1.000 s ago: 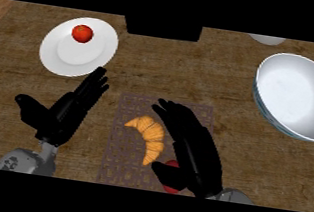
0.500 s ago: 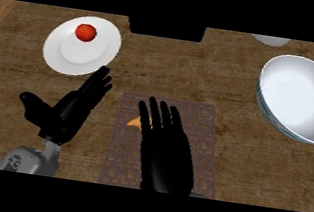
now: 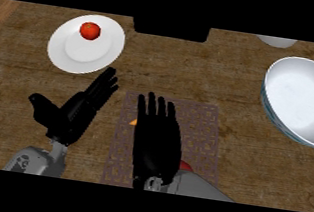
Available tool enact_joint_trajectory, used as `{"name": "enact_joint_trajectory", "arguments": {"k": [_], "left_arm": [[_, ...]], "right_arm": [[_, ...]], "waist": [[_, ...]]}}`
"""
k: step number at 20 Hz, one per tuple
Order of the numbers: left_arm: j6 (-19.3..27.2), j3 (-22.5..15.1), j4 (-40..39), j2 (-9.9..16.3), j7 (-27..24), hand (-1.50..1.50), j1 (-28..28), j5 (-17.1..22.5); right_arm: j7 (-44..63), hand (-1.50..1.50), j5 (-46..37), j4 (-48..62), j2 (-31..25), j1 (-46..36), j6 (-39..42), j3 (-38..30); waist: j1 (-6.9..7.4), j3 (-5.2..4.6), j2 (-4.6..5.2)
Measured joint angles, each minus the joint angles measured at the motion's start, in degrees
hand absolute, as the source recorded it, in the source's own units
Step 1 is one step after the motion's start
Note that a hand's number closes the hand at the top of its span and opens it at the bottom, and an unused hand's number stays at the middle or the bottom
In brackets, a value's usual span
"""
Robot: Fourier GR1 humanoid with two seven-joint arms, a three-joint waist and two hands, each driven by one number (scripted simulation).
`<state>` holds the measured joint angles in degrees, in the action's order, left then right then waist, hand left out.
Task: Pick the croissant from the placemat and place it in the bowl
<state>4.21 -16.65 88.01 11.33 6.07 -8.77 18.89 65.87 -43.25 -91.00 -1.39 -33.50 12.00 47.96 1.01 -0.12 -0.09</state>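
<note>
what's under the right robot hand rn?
The right robot hand lies flat, fingers straight, over the placemat. Only an orange tip of the croissant peeks out at its left edge; the rest is covered.

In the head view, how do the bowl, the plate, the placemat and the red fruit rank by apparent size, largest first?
1. Bowl, though the right edge cuts it off.
2. Placemat and plate: unsure, since the right hand hides much of the placemat.
3. Red fruit on the plate, clearly smallest.
</note>
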Motion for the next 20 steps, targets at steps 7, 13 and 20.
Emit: {"name": "enact_joint_trajectory", "arguments": {"k": [7, 13, 20], "left_arm": [[-0.68, 1.13, -0.11, 0.24, -0.14, 0.00, -0.11, 0.12], [-0.59, 1.65, 0.72, 0.02, 1.22, 0.00, -0.86, 0.03], [-1.54, 1.86, 0.59, -0.20, 0.88, 0.00, 0.18, -0.44]], "right_arm": [[2.52, -1.50, 4.85, 4.84, -0.04, -2.12, 0.34, -0.07], [2.74, -1.50, 8.05, 8.71, -0.03, -3.24, 0.81, 0.17], [2.50, -1.50, 9.88, 13.75, 0.08, -5.86, -0.75, 2.67]], "waist": [[-0.11, 0.02, -0.02], [-0.26, 0.05, -0.01], [-0.09, 0.07, 0.05]]}}
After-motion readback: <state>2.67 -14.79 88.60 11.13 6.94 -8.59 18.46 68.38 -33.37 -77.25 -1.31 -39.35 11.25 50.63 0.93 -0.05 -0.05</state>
